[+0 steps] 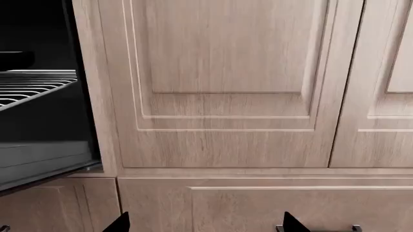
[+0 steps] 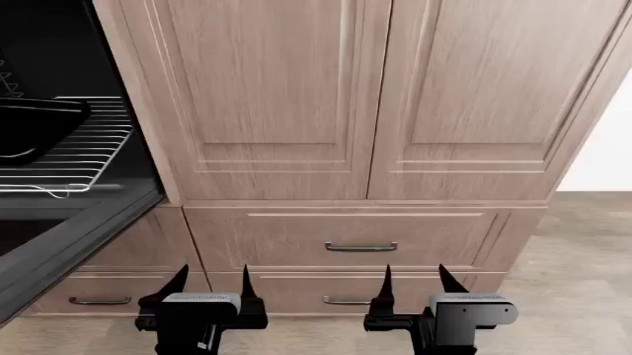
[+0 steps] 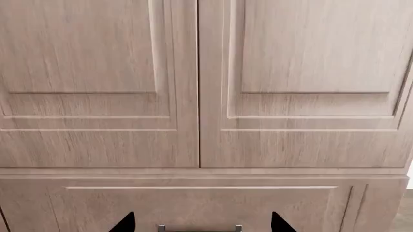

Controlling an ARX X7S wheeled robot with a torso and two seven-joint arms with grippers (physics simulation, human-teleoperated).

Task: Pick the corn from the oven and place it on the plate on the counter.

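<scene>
The oven (image 2: 59, 89) shows at the far left as a black cavity with a silver wire rack (image 2: 69, 163), and its black door (image 2: 69, 229) hangs open. A black tray (image 2: 35, 129) rests on the rack. The corn, the plate and the counter are out of view. My left gripper (image 2: 210, 285) and right gripper (image 2: 425, 281) both stand open and empty low in the head view, facing the wooden cabinet fronts. In the left wrist view the oven (image 1: 38, 96) lies at one side and the left gripper (image 1: 205, 223) shows only its tips. The right gripper (image 3: 201, 223) faces closed doors.
Tall wood-grain cabinet doors (image 2: 345, 96) fill the middle, with drawers and dark bar handles (image 2: 360, 247) below them. A white wall (image 2: 607, 155) and wood floor (image 2: 582, 244) show at the right.
</scene>
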